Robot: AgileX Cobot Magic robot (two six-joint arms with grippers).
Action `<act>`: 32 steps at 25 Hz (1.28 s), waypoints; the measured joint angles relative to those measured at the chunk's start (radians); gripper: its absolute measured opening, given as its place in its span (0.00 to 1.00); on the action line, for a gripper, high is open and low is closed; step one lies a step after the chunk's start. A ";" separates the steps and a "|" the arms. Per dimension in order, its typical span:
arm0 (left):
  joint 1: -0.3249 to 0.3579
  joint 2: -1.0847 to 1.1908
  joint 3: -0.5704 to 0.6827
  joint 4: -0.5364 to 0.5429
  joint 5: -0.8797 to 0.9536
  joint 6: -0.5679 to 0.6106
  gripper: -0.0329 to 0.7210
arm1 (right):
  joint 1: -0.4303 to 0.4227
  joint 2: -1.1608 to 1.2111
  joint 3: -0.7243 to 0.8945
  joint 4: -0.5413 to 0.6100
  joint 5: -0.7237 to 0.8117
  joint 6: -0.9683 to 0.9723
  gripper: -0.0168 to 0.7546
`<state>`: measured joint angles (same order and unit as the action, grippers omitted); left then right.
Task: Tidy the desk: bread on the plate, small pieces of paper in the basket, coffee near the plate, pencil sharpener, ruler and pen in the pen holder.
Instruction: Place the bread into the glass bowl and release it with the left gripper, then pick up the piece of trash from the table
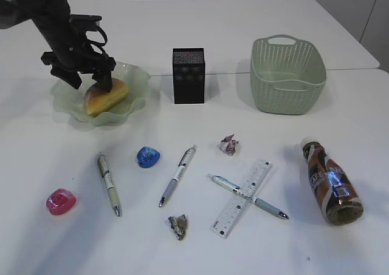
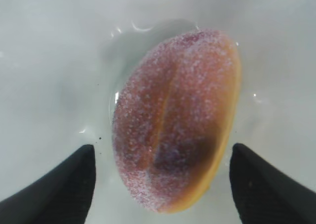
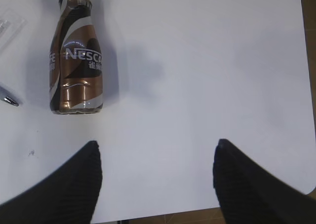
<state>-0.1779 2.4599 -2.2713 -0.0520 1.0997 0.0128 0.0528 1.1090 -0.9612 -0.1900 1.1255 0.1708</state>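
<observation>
Two crumpled paper bits (image 1: 178,225) lie nearest on the tabletop (image 1: 55,251), with the ruler (image 1: 242,197) crossed by a pen, and the coffee (image 1: 330,181) on its side at three o'clock. Farther, at ten o'clock, the bread (image 1: 107,96) sits in the plate (image 1: 136,81), the left gripper (image 2: 163,182) jaws spread around it (not pinching). The right gripper (image 3: 157,184) hangs open.
</observation>
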 joint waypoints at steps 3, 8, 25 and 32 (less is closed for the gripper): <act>0.000 -0.020 -0.009 0.000 0.014 0.000 0.81 | 0.000 0.000 0.000 0.000 0.000 0.000 0.74; 0.000 -0.075 -0.012 0.000 0.057 0.000 0.81 | 0.000 0.000 0.000 0.002 0.001 0.000 0.74; 0.000 -0.323 -0.013 0.000 0.145 0.000 0.80 | 0.000 0.000 0.000 0.249 -0.005 -0.171 0.74; 0.000 -0.471 0.123 -0.002 0.147 0.000 0.79 | 0.000 0.000 0.000 0.278 -0.009 -0.180 0.74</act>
<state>-0.1779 1.9886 -2.1482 -0.0538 1.2472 0.0128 0.0528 1.1090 -0.9612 0.0879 1.1165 -0.0093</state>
